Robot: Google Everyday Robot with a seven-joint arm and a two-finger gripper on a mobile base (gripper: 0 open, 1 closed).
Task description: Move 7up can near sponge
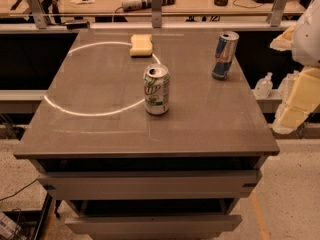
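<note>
Where the grey table (100,134) runs back toward its far edge, we see the sponge (141,45) lying flat, left of centre. Nearer us and slightly to the right, the 7up can (157,89) stands upright mid-table, apart from the sponge. Further right, a blue-and-silver can (225,55) stands upright near the table's right edge. The gripper (297,101) hangs beyond that edge, holding nothing we can see; whether it is wide or narrow we cannot tell.

i see two cans on one table (100,129), one 7up can (157,89) and one blue and silver can (225,55), plus one sponge (141,45), and my one gripper (296,108) is off to the right side of the table.
</note>
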